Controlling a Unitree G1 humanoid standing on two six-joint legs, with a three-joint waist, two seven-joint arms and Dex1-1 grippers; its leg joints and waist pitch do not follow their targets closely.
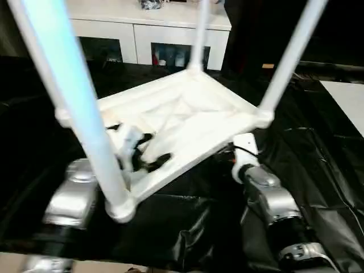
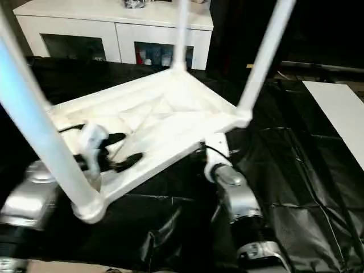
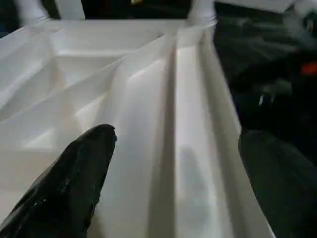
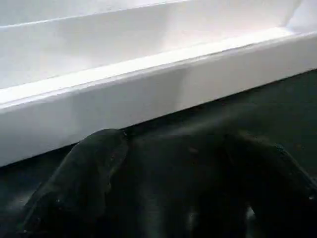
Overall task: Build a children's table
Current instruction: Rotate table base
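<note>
The white tabletop lies upside down and tilted on the black cloth, ribbed underside up. White legs rise from its corner sockets: a near one, a far one and a right one. My left gripper is open over the near-right rim. In the left wrist view one finger rests inside the ribs and the other finger is outside the rim. My right gripper is open just below the tabletop's right edge, with only cloth between its fingers.
A white cabinet with glass-fronted compartments stands behind the table. Crinkled black cloth covers the work surface. A white panel lies at the far right. My silver forearms flank the tabletop.
</note>
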